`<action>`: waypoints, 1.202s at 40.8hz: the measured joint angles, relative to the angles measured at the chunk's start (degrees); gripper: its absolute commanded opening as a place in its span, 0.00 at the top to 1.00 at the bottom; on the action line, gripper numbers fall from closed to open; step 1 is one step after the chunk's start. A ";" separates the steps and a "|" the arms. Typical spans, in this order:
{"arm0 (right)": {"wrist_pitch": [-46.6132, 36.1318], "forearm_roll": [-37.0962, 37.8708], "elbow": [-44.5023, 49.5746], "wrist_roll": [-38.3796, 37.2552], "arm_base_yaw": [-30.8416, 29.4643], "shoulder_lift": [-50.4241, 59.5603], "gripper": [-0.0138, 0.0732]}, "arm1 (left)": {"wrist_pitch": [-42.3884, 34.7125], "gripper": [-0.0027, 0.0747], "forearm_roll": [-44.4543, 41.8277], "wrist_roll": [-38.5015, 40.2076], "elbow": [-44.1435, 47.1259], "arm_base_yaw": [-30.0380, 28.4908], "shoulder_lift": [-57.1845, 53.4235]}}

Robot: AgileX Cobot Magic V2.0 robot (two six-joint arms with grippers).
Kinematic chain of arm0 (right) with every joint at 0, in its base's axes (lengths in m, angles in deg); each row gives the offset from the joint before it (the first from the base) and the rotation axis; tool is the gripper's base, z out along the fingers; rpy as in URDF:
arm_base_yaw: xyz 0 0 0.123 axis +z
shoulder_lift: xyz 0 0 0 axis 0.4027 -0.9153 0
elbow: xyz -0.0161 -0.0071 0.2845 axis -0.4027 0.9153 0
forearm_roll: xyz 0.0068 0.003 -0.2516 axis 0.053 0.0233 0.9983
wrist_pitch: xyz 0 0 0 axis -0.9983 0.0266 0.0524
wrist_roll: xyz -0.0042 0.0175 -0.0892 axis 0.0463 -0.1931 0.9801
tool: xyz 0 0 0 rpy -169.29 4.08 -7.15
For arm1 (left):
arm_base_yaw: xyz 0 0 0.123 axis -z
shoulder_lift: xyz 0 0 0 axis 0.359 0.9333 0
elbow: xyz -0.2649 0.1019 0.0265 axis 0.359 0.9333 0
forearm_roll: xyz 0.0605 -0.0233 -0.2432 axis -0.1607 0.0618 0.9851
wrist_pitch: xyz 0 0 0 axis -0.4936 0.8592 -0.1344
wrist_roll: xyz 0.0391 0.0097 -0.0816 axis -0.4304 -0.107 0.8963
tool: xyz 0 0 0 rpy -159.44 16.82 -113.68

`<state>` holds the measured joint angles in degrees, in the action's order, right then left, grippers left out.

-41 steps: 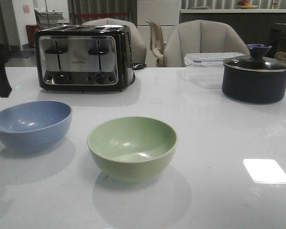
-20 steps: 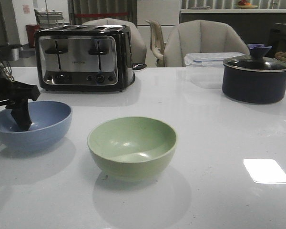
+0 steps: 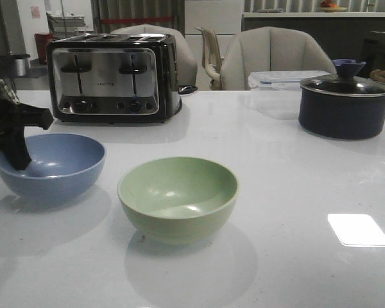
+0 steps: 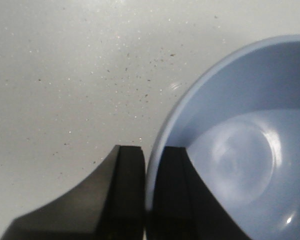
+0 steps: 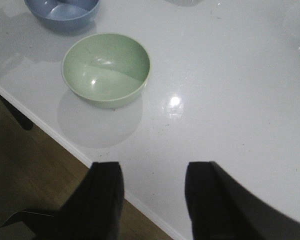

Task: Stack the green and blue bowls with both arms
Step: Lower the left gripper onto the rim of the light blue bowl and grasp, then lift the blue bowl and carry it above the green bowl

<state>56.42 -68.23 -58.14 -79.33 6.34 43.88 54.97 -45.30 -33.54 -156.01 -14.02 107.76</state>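
**Left gripper clamped on the blue bowl's rim**

Over by the left edge of the white bench (image 3: 295, 192), the left gripper (image 3: 16, 151) has its two dark fingers (image 4: 127, 190) pinched together on the wall of the blue bowl (image 3: 51, 168), one finger outside the rim and one inside, as the left wrist view shows plainly. The bowl sits upright near the left edge, and I cannot tell whether its base is touching the surface.

The green bowl (image 3: 178, 197) rests upright on the bench nearer the front edge, to the right of the blue one and apart from it.

The right gripper (image 5: 152, 192) hangs over the front edge with its fingers spread wide and nothing between them; the green bowl lies well ahead of it.

Along the back edge stand a shiny toaster (image 3: 109, 77) towards the left corner and a dark lidded pot (image 3: 345, 106) towards the right corner, with a clear plastic box (image 3: 279, 80) just beside the pot.
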 measured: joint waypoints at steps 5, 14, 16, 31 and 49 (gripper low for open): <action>0.00 0.00 0.00 0.00 0.00 0.00 0.36 | 1.83 0.84 -0.82 -0.24 0.00 0.00 -1.96; 0.00 0.00 0.00 0.10 0.00 0.00 0.36 | 3.26 0.84 -0.37 -0.32 0.00 0.55 -10.20; 0.00 0.00 0.00 0.10 0.00 0.00 0.36 | 3.30 0.84 0.23 -0.65 0.00 1.08 -12.24; 0.00 0.00 0.00 0.10 0.00 0.00 0.36 | 5.76 0.84 10.99 -8.02 -2.46 13.87 -17.75; 0.00 0.00 0.00 0.10 0.00 0.00 0.36 | 5.64 0.84 12.39 -8.91 -9.58 24.25 -4.63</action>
<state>56.42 -68.23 -58.14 -79.23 6.34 43.88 60.61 -32.91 -42.45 -165.59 10.22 103.13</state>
